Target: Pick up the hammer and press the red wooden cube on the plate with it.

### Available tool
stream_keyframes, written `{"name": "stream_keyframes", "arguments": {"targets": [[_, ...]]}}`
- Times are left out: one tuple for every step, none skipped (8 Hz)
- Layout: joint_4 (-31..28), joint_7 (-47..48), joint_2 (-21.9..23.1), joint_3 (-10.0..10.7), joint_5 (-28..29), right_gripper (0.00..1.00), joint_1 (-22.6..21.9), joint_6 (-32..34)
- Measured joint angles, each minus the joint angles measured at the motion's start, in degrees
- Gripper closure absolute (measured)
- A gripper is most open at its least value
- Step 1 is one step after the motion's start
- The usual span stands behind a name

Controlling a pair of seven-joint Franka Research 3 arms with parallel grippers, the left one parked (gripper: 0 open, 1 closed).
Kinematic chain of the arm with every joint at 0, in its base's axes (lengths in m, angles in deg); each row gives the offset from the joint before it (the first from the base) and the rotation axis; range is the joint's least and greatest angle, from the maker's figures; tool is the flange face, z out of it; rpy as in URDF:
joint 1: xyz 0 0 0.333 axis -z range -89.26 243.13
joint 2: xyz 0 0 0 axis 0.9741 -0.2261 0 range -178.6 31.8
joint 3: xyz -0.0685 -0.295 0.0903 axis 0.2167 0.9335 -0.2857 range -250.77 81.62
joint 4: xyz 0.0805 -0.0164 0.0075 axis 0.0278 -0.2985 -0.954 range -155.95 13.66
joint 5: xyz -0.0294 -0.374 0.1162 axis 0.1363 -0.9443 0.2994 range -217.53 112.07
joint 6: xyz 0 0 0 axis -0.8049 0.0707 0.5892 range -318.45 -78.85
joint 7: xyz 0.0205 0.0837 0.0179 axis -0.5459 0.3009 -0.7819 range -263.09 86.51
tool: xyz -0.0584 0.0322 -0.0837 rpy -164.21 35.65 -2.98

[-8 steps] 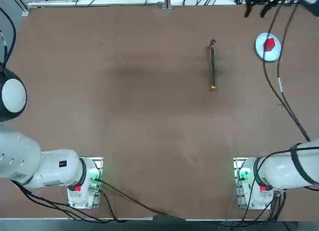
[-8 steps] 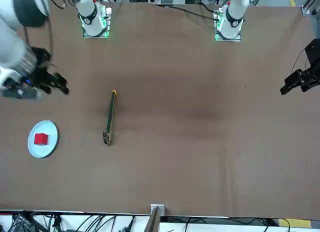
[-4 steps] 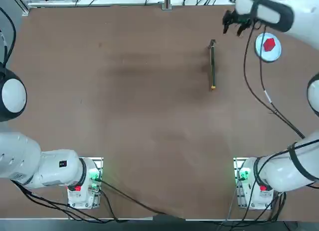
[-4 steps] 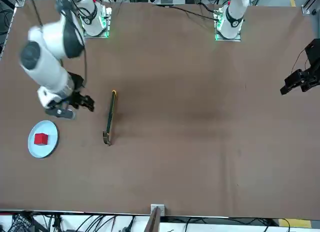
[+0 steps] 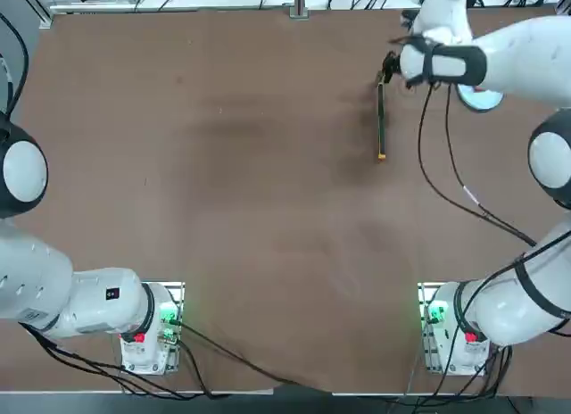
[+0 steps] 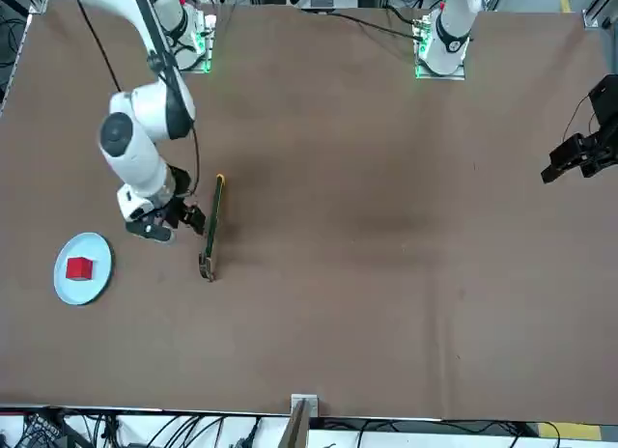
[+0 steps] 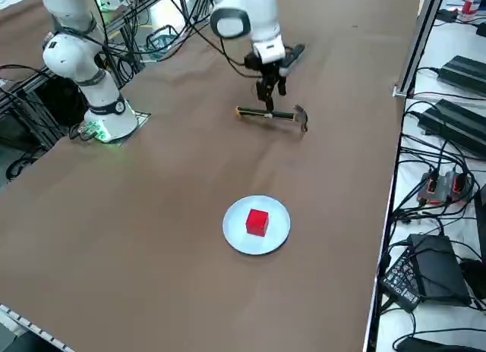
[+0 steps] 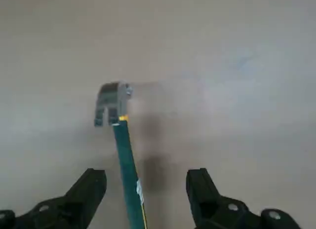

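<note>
- Step in hand — the reach for the hammer; it lies flat on the tabletop near the far edge, toward the robot's right, not yet lifted.
- The right gripper hangs over the handle near the head, fingers spread wide, holding nothing.
- Next, I judge — descend, close on the handle; then carry it to the red cube on the plate by the far right corner.

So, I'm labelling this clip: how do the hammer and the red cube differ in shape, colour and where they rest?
The hammer is long and slim; the red wooden cube is a compact block. The hammer is dark green with a metal head; the cube is bright red. The hammer lies flat on the bare table; the cube sits on the plate. The right hand, open, hovers over the hammer, far from the cube. Neither is gripped.
</note>
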Motion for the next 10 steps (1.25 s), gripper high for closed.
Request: {"name": "stream_keyframes", "arguments": {"targets": [[-0.69, 1.53, -2.25, -0.01, 0.00, 0.00, -0.68, -3.55], [-0.75, 3.37, -4.33, 0.00, 0.00, 0.00, -1.28, -6.57], [-0.69, 4.99, -5.90, 0.00, 0.00, 0.00, -1.86, -8.83], [-0.60, 6.09, -6.92, 0.00, 0.00, 0.01, -2.46, -10.19], [-0.47, 6.62, -7.45, 0.00, 0.00, 0.01, -2.95, -10.72], [-0.43, 6.90, -7.67, 0.00, 0.00, 0.02, -3.24, -10.80], [-0.43, 7.00, -7.89, 0.01, 0.00, 0.05, -3.32, -10.80], [-0.44, 7.00, -8.08, 0.02, 0.00, 0.12, -3.32, -10.80], [-0.43, 7.00, -8.20, 0.04, 0.00, 0.32, -3.32, -10.80], [-0.41, 7.00, -8.31, 0.04, -0.01, 0.48, -3.34, -10.82]]}}
